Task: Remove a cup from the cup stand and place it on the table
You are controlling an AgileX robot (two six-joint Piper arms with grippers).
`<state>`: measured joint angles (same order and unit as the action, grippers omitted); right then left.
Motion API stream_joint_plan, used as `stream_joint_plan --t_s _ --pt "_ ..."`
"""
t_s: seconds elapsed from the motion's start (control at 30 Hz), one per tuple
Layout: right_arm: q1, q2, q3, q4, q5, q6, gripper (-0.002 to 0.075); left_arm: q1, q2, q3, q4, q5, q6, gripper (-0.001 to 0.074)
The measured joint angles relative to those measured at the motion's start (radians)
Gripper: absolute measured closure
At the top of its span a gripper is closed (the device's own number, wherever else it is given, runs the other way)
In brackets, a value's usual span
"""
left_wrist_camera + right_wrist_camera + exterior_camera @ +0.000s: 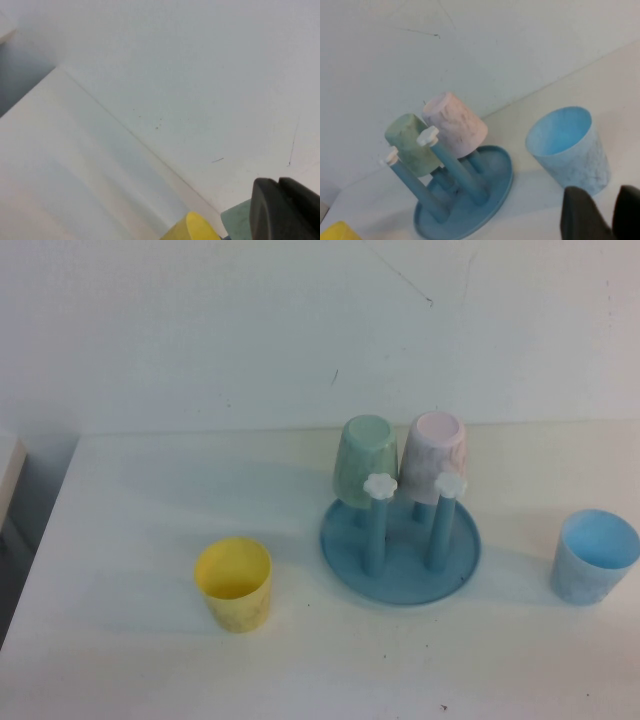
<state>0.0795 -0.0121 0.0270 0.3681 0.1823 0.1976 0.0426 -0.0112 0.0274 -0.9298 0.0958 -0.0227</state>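
Observation:
The pale mint-green cup (366, 455) hangs upside down on a back peg of the round blue cup stand (465, 560), next to the pale pink cup (437, 455). Two front pegs with white flower knobs are bare. Neither arm shows in the high view. My left gripper (281, 210) is shut and empty, off to the left of the stand; a piece of the mint cup (237, 225) shows beside it. My right gripper (614, 215) is part open and empty, well short of the light blue cup (567, 147). The right wrist view also shows the mint cup (407, 142) and the stand (500, 185).
A yellow cup (233, 585) stands upright on the white table (130, 500) left of the stand. The light blue cup (593, 555) stands upright to the stand's right. A white wall rises behind the table's far edge. The table's left edge drops off near a dark gap.

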Motion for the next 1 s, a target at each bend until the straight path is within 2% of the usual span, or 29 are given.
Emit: stream_joint_plan --t_s 0.17,0.3,0.5,0.7,1.0 --pt "0.0 0.0 0.0 0.0 0.036 -0.008 0.0572 0.0 0.0 0.0 0.011 0.008 0.046 0.0737" --pt "0.0 0.0 0.0 0.0 0.072 -0.034 0.0572 0.0 0.025 -0.093 0.103 0.133 0.144 0.0737" --pt "0.0 0.0 0.0 0.007 0.084 -0.045 0.0572 0.0 0.291 -0.439 0.349 0.421 0.227 0.0737" --pt "0.0 0.0 0.0 0.015 0.1 -0.045 0.0572 0.0 0.638 -0.816 0.399 0.724 0.442 0.0737" --pt "0.0 0.0 0.0 0.016 0.11 -0.047 0.0572 -0.016 1.101 -1.214 0.448 0.881 0.516 0.0737"
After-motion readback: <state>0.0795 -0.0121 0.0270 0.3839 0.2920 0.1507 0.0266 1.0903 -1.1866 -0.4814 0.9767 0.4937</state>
